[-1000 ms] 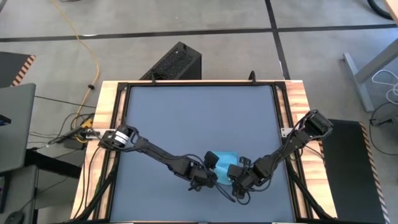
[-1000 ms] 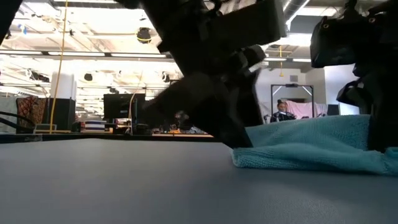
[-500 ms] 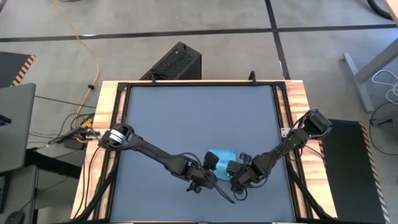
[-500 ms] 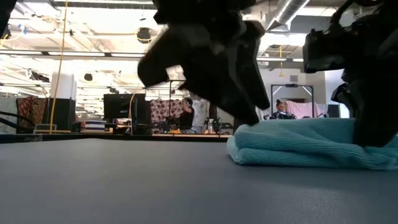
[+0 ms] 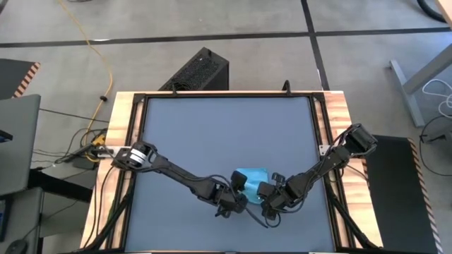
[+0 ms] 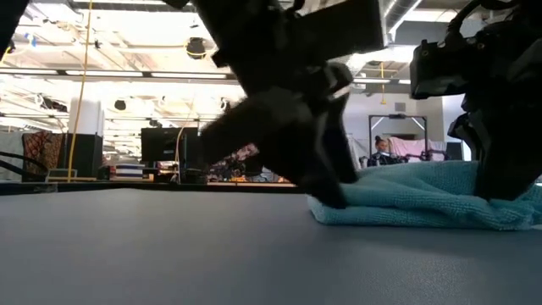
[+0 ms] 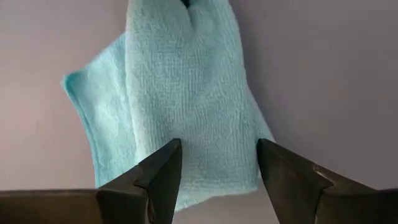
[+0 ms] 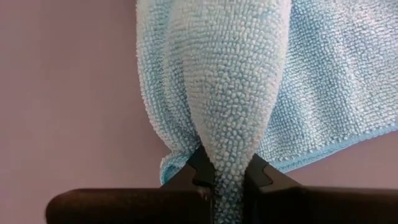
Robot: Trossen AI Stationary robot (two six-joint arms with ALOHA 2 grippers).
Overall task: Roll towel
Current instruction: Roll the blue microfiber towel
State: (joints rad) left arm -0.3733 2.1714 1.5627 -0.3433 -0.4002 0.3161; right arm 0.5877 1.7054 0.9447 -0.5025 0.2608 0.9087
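The small sky-blue towel (image 5: 252, 176) lies bunched on the dark grey tabletop near the near edge, between both arms. In the low view the towel (image 6: 423, 199) is a low, flat heap. My left gripper (image 7: 217, 146) is open. Its two fingers stand over the end of the towel (image 7: 186, 93) that faces the left arm. My right gripper (image 8: 227, 165) is shut on a raised fold of the towel (image 8: 217, 74) at the opposite side. In the high view the left gripper (image 5: 235, 196) and the right gripper (image 5: 270, 199) sit close together. My left gripper's fingers (image 7: 165, 168) straddle the towel's end from above, slanting down; I cannot tell whether they touch it. My right gripper pinches a raised fold of the towel (image 8: 227, 140) between its two fingers, several layers thick. It comes steeply from above. The fold stands up into the fingers while the rest of the towel (image 8: 336, 93) lies on the table.
Bare tabletop (image 5: 226, 134) stretches toward the far edge. Wooden rails (image 5: 126, 141) line the table's left and right sides. A black box (image 5: 201, 70) stands on the floor beyond the far edge. A person (image 6: 385, 152) sits far back in the room.
My left gripper rose off the towel's end, then came back down onto it, staying open. That end bulged round while the gripper was up and now lies flatter. My right gripper kept its hold on the fold.
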